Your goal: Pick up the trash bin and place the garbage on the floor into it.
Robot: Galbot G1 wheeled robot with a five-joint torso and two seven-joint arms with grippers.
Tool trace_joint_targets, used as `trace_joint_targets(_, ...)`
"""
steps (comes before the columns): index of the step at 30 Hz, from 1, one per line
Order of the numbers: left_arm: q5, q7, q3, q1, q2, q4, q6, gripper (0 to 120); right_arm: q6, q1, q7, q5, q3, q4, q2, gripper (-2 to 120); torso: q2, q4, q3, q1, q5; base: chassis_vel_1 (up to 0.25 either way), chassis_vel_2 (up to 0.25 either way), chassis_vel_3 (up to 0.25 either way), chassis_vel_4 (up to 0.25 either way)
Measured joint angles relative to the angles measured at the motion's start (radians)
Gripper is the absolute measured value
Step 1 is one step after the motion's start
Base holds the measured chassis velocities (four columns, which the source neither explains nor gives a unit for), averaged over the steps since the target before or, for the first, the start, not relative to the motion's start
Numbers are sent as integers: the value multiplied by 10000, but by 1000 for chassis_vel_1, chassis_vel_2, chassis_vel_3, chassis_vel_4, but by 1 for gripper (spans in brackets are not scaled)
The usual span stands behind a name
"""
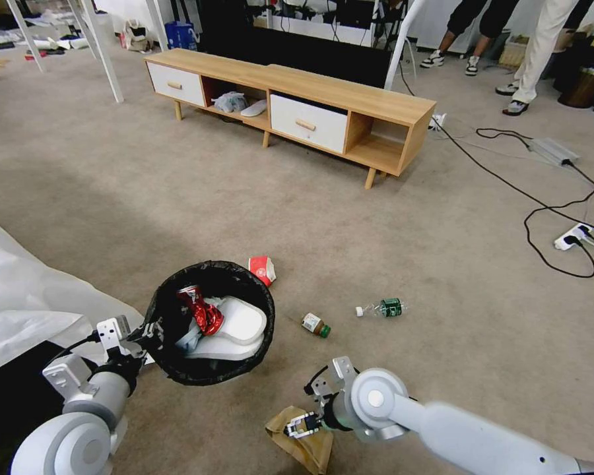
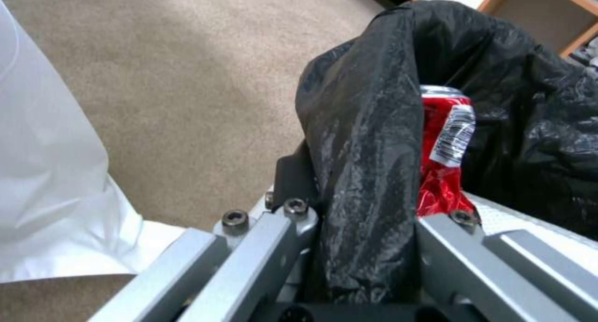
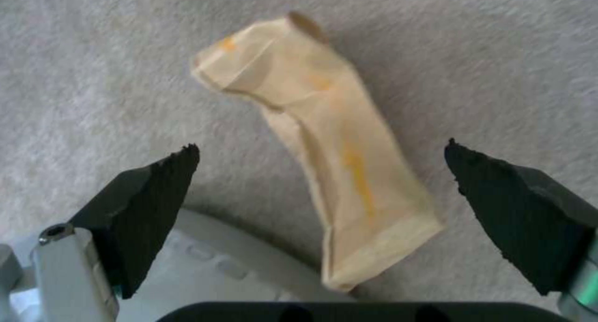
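Spread wide, the right gripper (image 1: 301, 425) hovers over the crumpled brown paper bag (image 1: 301, 443) at six o'clock on the beige short-pile carpet (image 1: 442, 277); a long wooden cabinet (image 1: 290, 99) stands at twelve. Left wrist view: the left gripper (image 2: 367, 228) clamps the black-bagged rim of the round trash bin (image 2: 436, 79), a crushed red can (image 2: 445, 139) inside. Right wrist view: the black pads (image 3: 149, 191) flank the bag (image 3: 324, 149) without touching.

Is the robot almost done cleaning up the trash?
About halfway. The left gripper holds the trash bin by its rim, and a crushed red can is already inside. The right gripper hangs open over the brown paper bag. On the floor wait a red-white packet, a small jar and a clear bottle.
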Motion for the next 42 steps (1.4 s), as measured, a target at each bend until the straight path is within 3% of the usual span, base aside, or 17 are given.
trace_joint_targets(11,39,20,48,-36,-10,75,-12,0,0,101,-289,-293,7,-551,146,100,0,1,0,0,0,0,0,0,0)
trace_joint_targets(25,40,18,168,-131,28,287,-12,0,2,653,393,2402,-128,-594,599,100,1,1,0,1,0,0,0,0,0)
trace_joint_targets(42,-55,92,260,-136,276,392,-10,0,3,1018,-270,2989,-660,-598,218,100,0,1,0,0,0,0,0,0,0)
